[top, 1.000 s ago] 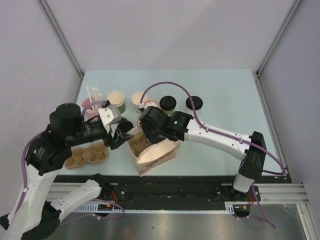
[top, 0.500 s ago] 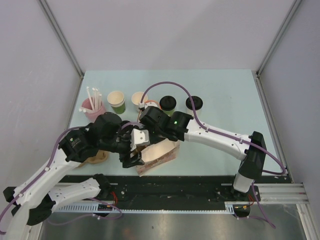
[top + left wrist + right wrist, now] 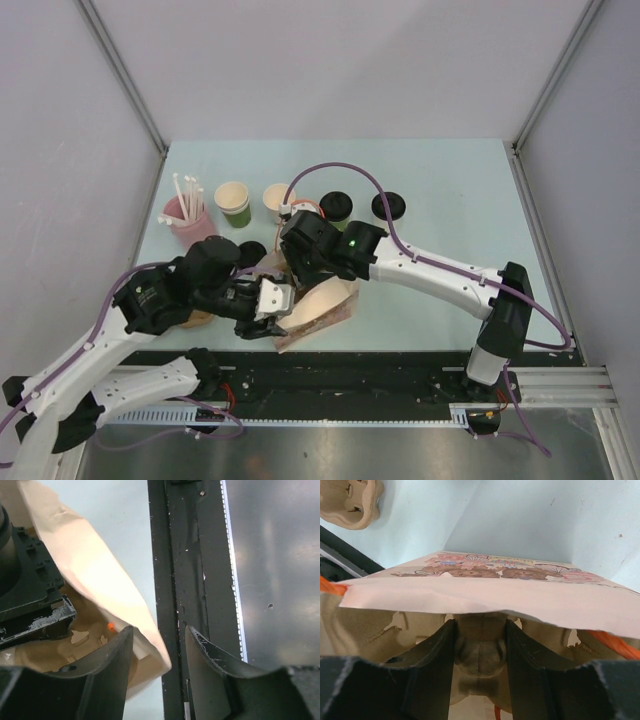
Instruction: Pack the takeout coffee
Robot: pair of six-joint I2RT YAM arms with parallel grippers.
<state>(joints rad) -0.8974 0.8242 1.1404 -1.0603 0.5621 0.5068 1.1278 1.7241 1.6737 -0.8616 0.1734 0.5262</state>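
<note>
The left gripper [image 3: 159,631] has its jaws partly open astride the rim of the paper bag [image 3: 95,575] — one finger inside, one outside, not pinching it. The right gripper [image 3: 480,625] reaches into the bag, jaws closed on the middle ridge of a cardboard cup carrier [image 3: 480,657]. The green cup [image 3: 233,205] and white cup [image 3: 279,200] stand uncapped at the back of the tabletop [image 3: 450,180] — a black lid [image 3: 336,205] and a second lid [image 3: 390,206] to their right.

Open paper bag [image 3: 325,305] holds pulp carrier [image 3: 480,650]; pink straw cup [image 3: 190,222].
</note>
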